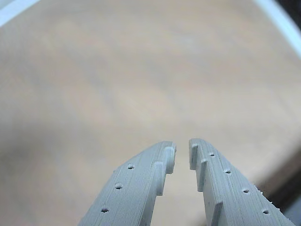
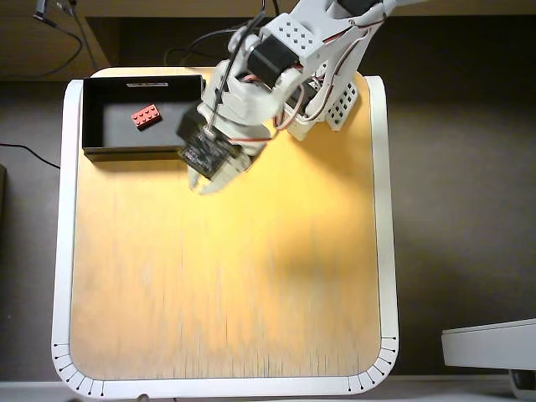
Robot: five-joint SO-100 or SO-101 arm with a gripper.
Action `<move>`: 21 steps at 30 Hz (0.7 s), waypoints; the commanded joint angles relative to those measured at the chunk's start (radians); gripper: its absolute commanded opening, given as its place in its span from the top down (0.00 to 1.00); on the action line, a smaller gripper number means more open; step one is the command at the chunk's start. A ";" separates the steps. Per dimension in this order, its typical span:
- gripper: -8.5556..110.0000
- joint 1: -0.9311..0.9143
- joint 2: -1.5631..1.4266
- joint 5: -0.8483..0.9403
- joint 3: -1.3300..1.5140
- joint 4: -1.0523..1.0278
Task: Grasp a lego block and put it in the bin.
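Lying inside the black rectangular shallow-walled bin (image 2: 94,117) at the far left of the table, the small red studded plastic lego block (image 2: 146,115) rests at a slant on the dark floor, clear of the walls. By the look of it the placing is already done.

In the overhead view the pale grey two-finger gripper (image 2: 203,184) hangs just outside the bin's right near corner, over the bare light wooden tabletop with its white rim (image 2: 63,251). Its outline is smeared there, so its exact pose is hard to read. The wrist view is clearer: the ribbed grey plastic fingers (image 1: 136,183) stand almost together, a narrow slit left between the tips, and nothing is held between them. Only blurred tabletop shows beyond.

What could go wrong now is mostly a matter of the arm's nearness to the bin. A swing leftward at low height could clip the thin right wall and shove or tip the box, which might spill the block back out. The dark cables (image 2: 201,46) trailing at the far edge behind the arm's white body (image 2: 293,59) could also snag if the arm folds back carelessly.
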State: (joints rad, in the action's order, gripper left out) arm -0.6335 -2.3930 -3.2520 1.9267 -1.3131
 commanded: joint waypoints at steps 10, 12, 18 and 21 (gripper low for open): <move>0.93 0.491 0.097 0.064 -0.083 0.046; 0.93 0.543 0.095 0.066 -0.048 0.064; 0.93 0.611 -0.107 0.026 0.233 0.264; 0.93 0.606 -0.222 0.002 0.365 0.295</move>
State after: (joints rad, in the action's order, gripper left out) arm -0.0399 -2.4651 -3.2290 2.2059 -1.0953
